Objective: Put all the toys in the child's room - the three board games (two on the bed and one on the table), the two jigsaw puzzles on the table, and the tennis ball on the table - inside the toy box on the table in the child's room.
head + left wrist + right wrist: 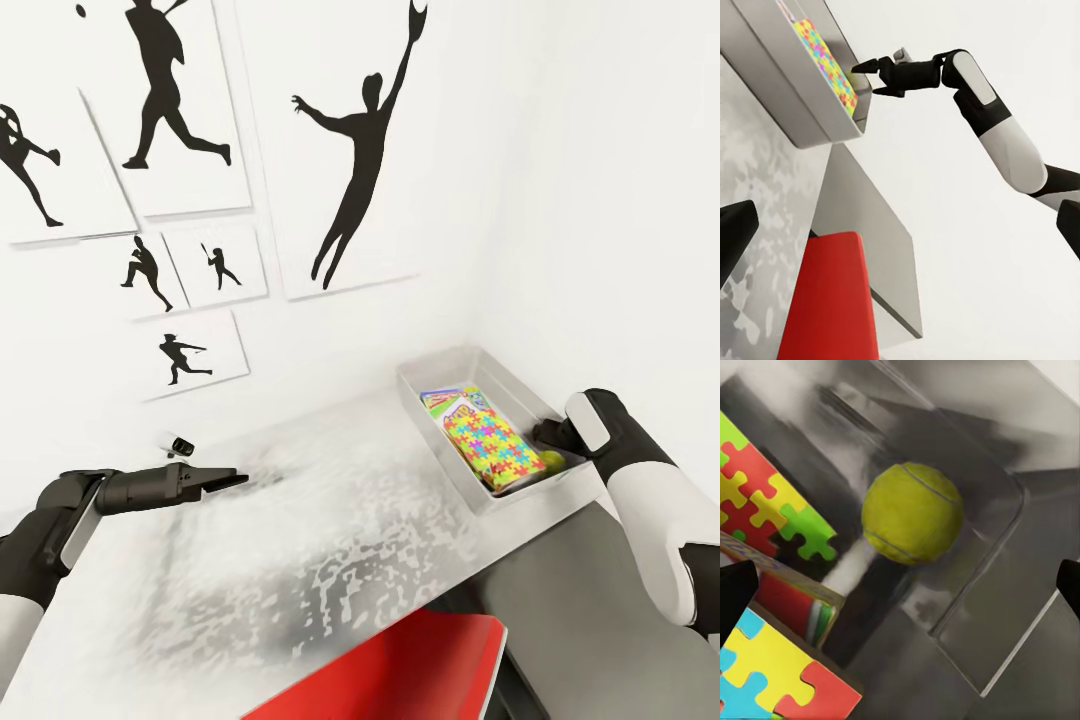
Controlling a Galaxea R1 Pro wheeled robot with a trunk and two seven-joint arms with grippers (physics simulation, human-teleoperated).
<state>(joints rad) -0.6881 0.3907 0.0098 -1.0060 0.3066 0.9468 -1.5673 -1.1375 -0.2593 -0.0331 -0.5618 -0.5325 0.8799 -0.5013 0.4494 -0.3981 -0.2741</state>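
**Ball in the bin, right fingers spread just above it**

The long pale mottled bench (330, 520) fills the lower middle of the head view. At its far right end sits the shallow light grey toy box (432, 371). Inside lie a bright multicolour jigsaw puzzle square (485, 443) and, under it, a flat printed board game box (447, 400). The small yellow-green tennis ball (552, 460) rests in the bin's near corner.

The right gripper (545, 432) hangs over that corner with its fingers spread and nothing between them. The left gripper (238, 479), at lower left, hovers over bare bench. Its fingers are spread wide and empty.

Risks, as I judge them: a careless lift could let the right fingers catch the bin's sloping wall and shove it toward the bench end. The ball may also roll when nudged.

The right wrist view shows the ball (912, 513) lying free on the bin floor beside the puzzle edge (765, 502), a gap the head view barely resolves. The left wrist view shows the red chair seat (829, 300) below the bench and the right gripper (866, 76) at the bin's rim from the side.
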